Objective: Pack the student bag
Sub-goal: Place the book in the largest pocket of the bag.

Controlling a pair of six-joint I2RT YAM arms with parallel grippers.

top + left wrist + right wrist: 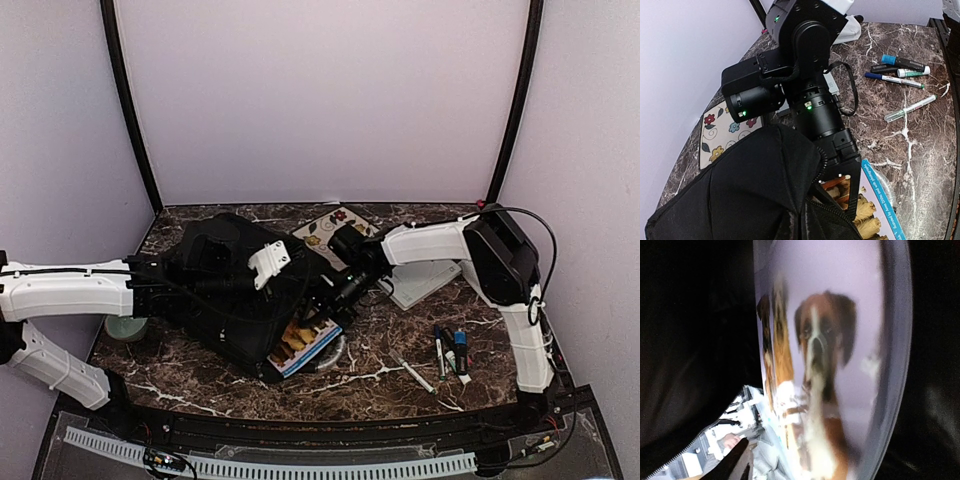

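The student bag (225, 290), a big black backpack, lies at the table's centre-left. My left gripper (178, 284) is shut on the bag's fabric and holds the zip opening up; in the left wrist view black cloth (740, 195) hides its fingers. My right gripper (842, 187) reaches into the opening with its fingers spread, open. A dog picture book (305, 345) sticks halfway out of the bag. It fills the right wrist view (825, 365), where only one finger (732, 462) shows.
Several markers (450, 350) and a thin pen (412, 372) lie at the right. A flowered book (335, 225) sits behind the bag, and a white slab (420, 282) lies under the right arm. There is a pale round dish (127, 327) at the left edge.
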